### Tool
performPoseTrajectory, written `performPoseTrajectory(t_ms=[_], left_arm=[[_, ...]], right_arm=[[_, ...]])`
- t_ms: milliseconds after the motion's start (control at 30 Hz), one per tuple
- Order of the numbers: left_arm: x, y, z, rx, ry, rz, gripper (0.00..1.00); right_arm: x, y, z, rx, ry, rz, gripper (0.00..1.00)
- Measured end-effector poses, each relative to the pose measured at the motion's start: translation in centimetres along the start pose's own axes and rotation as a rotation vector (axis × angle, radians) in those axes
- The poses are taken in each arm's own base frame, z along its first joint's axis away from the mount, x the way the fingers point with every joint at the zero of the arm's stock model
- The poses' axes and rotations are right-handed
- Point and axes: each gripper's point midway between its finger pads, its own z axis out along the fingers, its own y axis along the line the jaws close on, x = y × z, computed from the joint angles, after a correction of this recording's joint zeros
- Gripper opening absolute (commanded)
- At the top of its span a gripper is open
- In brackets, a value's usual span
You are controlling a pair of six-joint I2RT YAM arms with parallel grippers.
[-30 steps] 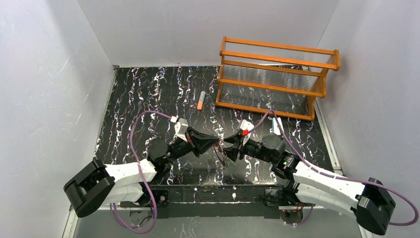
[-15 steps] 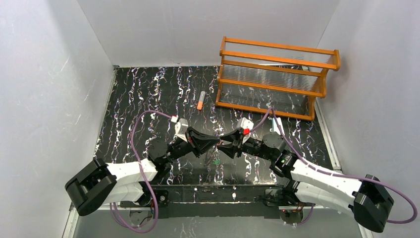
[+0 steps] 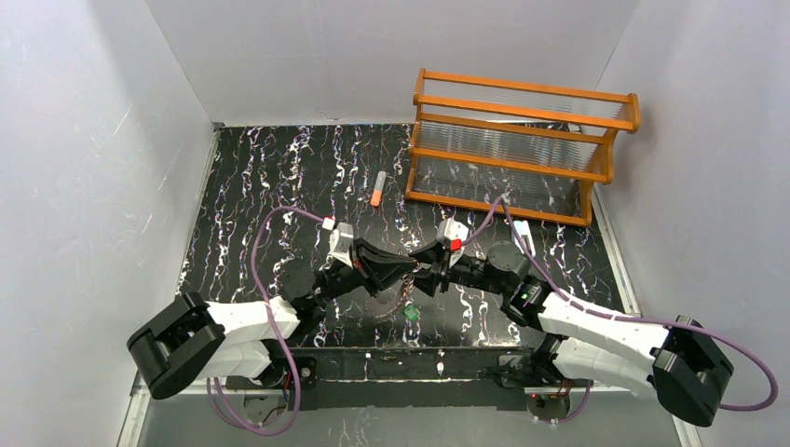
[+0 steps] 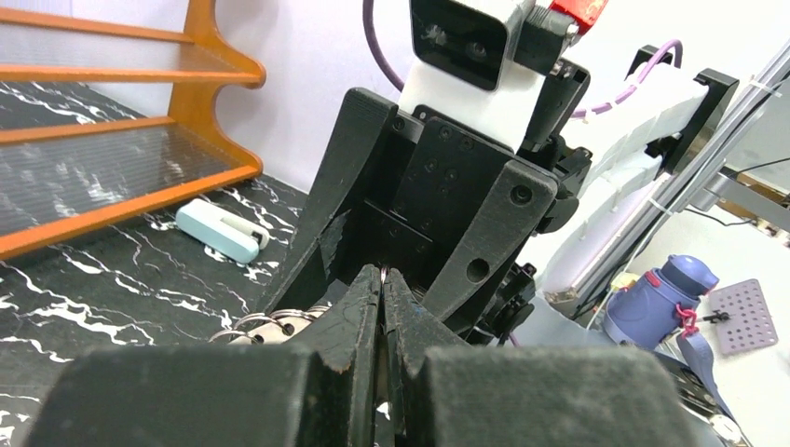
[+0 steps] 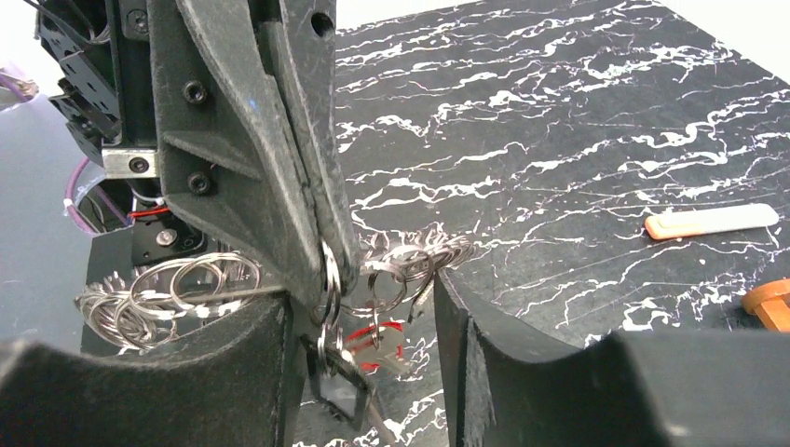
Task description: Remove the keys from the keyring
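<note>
Green key (image 3: 410, 317) shifted; shiny wire keyring (image 5: 331, 279).

Two arms reach in from the near edge and meet tip to tip over the front middle of the black marbled surface (image 3: 279, 168). The left end effector (image 3: 402, 270) and right end effector (image 3: 427, 275) are too close together to tell whether they touch. The keyring (image 3: 401, 298) dangles beneath them, with a green key (image 3: 410, 317) at its low end. An orange rack (image 3: 522, 140) sits in the back right corner. An orange-and-grey tube (image 3: 377, 189) lies just left of it.
</note>
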Motion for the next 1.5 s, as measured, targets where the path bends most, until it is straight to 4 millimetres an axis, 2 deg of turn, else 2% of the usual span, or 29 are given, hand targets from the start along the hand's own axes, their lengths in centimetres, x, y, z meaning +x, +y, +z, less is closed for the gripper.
performPoseTrajectory(t_ms=[167,233,433,667,900,1167,1300,1500], left_arm=[[-1.3,-0.4,-0.1,-0.002,-0.037,0.028,0.00],[-1.6,-0.5,-0.1,0.000,-0.044,0.032,0.00],[-1.4,-0.5,-0.1,0.004,-0.036,0.031,0.00],[-1.0,-0.9,-0.2,0.026,-0.017,0.030,0.00],[-0.9,-1.0,-0.2,0.035,-0.013,0.041,0.00],[-0.7,-0.6,-0.3,0.028,-0.001,0.070,0.00],[-0.4,-0.1,-0.4,0.009,0.011,0.077,0.00],[-0.5,0.1,-0.5,0.002,0.014,0.082,0.00]], right_arm=[[-0.7,-0.1,-0.5,-0.009,-0.014,-0.014,0.58],[-0.9,-0.2,-0.8,-0.009,-0.017,-0.017,0.55],[-1.3,0.0,-1.4,-0.030,-0.021,-0.022,0.47],[-1.4,0.4,-1.5,-0.059,-0.023,-0.020,0.43],[-1.4,0.7,-1.6,-0.081,-0.024,-0.020,0.44],[-2.0,0.8,-1.8,-0.087,-0.027,-0.024,0.50],[-3.0,0.8,-2.0,-0.082,-0.050,-0.037,0.43],[-3.3,0.5,-2.2,-0.072,-0.051,-0.053,0.23]])
